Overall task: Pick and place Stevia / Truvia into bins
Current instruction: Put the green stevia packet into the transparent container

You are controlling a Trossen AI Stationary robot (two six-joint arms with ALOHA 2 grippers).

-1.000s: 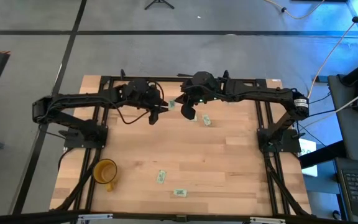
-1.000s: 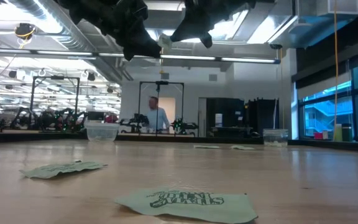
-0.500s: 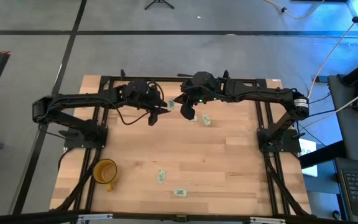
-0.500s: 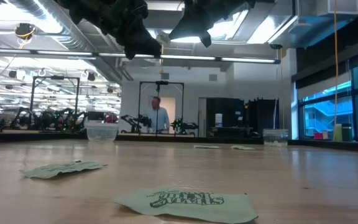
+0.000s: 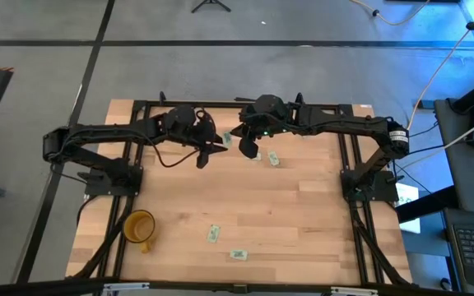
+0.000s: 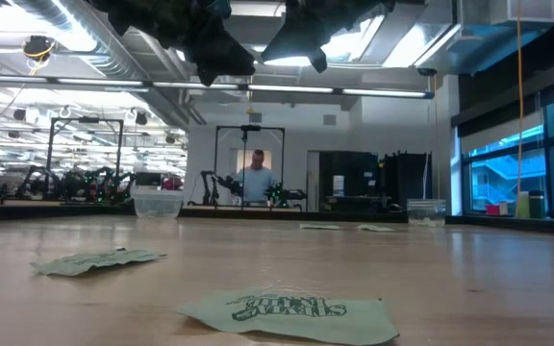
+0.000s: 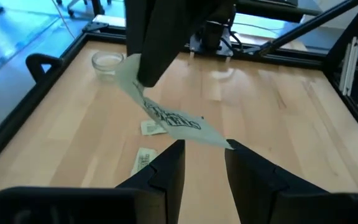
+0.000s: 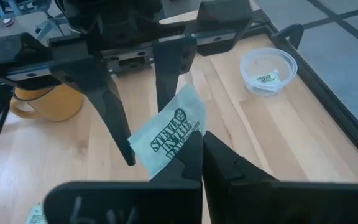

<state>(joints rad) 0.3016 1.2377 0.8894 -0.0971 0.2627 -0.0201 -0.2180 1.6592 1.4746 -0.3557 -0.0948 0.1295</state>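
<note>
My right gripper [image 8: 202, 142] is shut on one whitish, green-printed Stevia sachet [image 8: 166, 134], held high over the table's far middle [image 5: 228, 138]. My left gripper [image 7: 205, 148] is open right beside it [image 5: 212, 154], one finger on either side of the sachet's free end [image 7: 216, 138]. More sachets lie flat on the table [image 5: 273, 159], [image 5: 214, 233], [image 5: 238, 255]. A clear cup [image 8: 267, 70] with a sachet in it stands near the far edge. A wider cloudy cup [image 6: 158, 202] and a narrower clear one [image 6: 426, 210] show in the low view. My right gripper pinches the sachet by one end [image 8: 188, 144] between its two fingers, which come from above [image 7: 149, 56]. The sachet is lifted clear of the table and slants down from the fingers toward my left gripper. My left gripper: whether its fingers [image 8: 115, 121] touch the sachet, I cannot tell.
A yellow-orange mug [image 5: 139, 226] stands near the table's left near corner. Two sachets [image 7: 153, 127], [image 7: 143, 160] lie below the grippers. Dark frame rails [image 5: 348, 152] run along the table's sides. A person [image 6: 253, 181] stands in the room far behind the table.
My left gripper has shifted a little toward my right gripper and the sachet; in the low view it now covers the sachet that showed between the two grippers before. My right gripper has held the sachet still.
</note>
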